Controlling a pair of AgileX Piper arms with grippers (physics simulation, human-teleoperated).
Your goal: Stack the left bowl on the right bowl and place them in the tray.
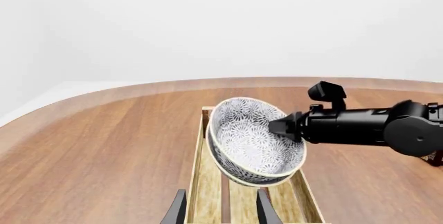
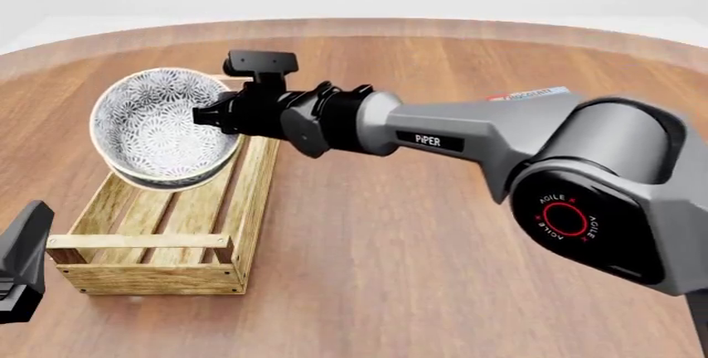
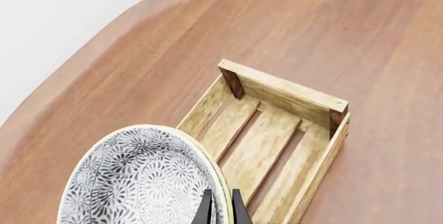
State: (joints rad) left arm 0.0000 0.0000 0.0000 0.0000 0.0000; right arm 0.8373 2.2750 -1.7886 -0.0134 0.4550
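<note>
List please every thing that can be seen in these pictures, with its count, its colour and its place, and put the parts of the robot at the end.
bowls: two, white with grey floral pattern, nested one in the other, tilted, held in the air over the far end of the tray.
tray: one, light wood with darker corner posts, on the table at the front view's left, nothing resting in it.
table: one, brown wood, under everything.
small object: one, partly hidden behind the right arm, red and white edge only; cannot tell what it is.
right tool: one, black, on a grey arm, shut on the rim of the bowls.
left tool: one, black, open, low near the tray's near end, holding nothing.
</note>
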